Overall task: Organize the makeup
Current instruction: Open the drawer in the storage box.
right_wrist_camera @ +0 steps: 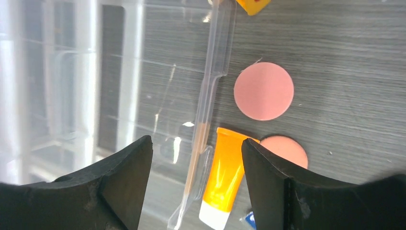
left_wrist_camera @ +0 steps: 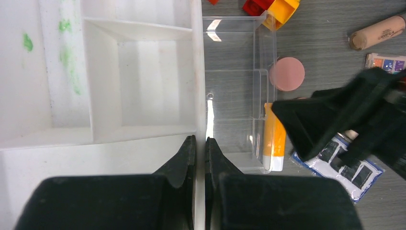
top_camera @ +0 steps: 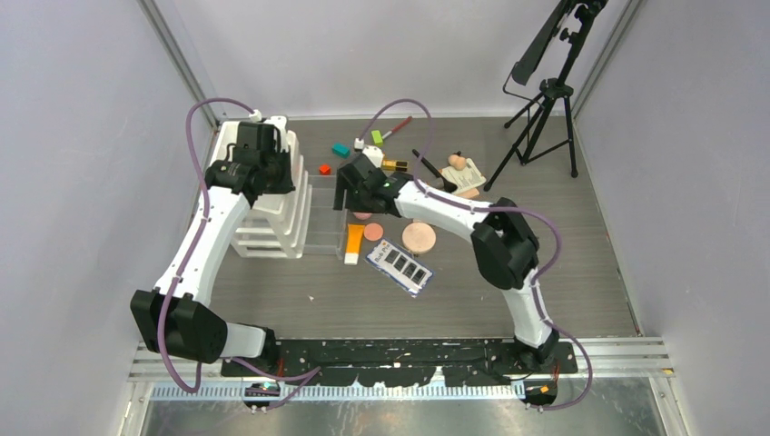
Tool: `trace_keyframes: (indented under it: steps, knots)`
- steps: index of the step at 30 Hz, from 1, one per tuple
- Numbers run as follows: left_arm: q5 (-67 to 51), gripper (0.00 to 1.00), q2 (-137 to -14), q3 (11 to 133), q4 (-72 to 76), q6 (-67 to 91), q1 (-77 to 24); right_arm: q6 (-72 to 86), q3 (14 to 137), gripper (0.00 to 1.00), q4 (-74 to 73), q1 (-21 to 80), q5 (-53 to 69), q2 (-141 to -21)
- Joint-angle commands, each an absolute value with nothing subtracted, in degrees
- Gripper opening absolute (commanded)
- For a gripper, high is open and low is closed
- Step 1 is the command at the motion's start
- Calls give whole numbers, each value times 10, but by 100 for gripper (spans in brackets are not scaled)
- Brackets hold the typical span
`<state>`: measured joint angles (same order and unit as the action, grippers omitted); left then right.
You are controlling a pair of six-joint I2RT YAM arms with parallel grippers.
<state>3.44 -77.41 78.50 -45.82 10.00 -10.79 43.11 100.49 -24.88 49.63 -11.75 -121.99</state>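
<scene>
My left gripper (left_wrist_camera: 200, 148) is shut on the right wall of the white organizer (left_wrist_camera: 143, 28), also in the top view (top_camera: 272, 213). My right gripper (right_wrist_camera: 196, 153) is open and empty. It hovers over the right wall of the clear drawer (right_wrist_camera: 210, 110), with the orange tube with white cap (right_wrist_camera: 225, 182) just below on the table. A pink compact (right_wrist_camera: 263, 91) and a peach one (right_wrist_camera: 286, 148) lie beside the tube. In the top view lie the tube (top_camera: 353, 242), an eyeshadow palette (top_camera: 399, 266), a larger peach compact (top_camera: 419, 237), black brush (top_camera: 431, 168), lipstick (top_camera: 395, 165), red pencil (top_camera: 397, 127) and beige tubes (top_camera: 463, 177).
The clear drawer is pulled out of the white organizer. Teal (top_camera: 340, 149), green (top_camera: 376, 137) and red (top_camera: 324, 169) blocks lie behind it. A yellow-and-red toy brick (left_wrist_camera: 273, 7) sits by its far corner. A black tripod (top_camera: 549, 100) stands at the back right.
</scene>
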Motion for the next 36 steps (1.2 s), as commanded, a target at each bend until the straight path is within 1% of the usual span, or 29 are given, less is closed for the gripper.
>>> trace_keyframes:
  steps: [1, 3, 6, 10, 11, 18, 21, 25, 27, 30, 34, 35, 36]
  knots:
    - [49, 0, -772, 797, -436, 93, -103, 413, 961, 74, -199, 490, -151, -1112]
    - [50, 2, -767, 798, -435, 92, -103, 418, 917, 74, -179, 477, -133, -1077]
    - [50, 10, -760, 799, -433, 92, -103, 414, 861, 74, -165, 459, -128, -1025]
    - [50, 28, -752, 806, -435, 92, -103, 382, 812, 73, -188, 438, -139, -971]
    - [51, 31, -750, 810, -436, 92, -103, 376, 803, 73, -198, 433, -144, -960]
    - [34, 37, -735, 841, -434, 98, -103, 359, 719, 73, -219, 400, -155, -896]
    - [31, 41, -729, 848, -433, 102, -103, 355, 690, 73, -220, 394, -158, -881]
    - [28, 44, -708, 840, -429, 106, -103, 344, 666, 73, -239, 394, -172, -871]
    - [22, 49, -685, 824, -421, 109, -103, 336, 657, 73, -250, 394, -182, -868]
    - [16, 58, -643, 790, -400, 111, -103, 320, 644, 73, -264, 393, -199, -863]
    - [19, 64, -600, 750, -391, 118, -103, 310, 637, 74, -281, 393, -227, -859]
    - [15, 71, -591, 741, -391, 120, -103, 310, 636, 74, -282, 392, -233, -859]
    - [8, 73, -580, 730, -390, 120, -103, 307, 635, 74, -283, 393, -238, -859]
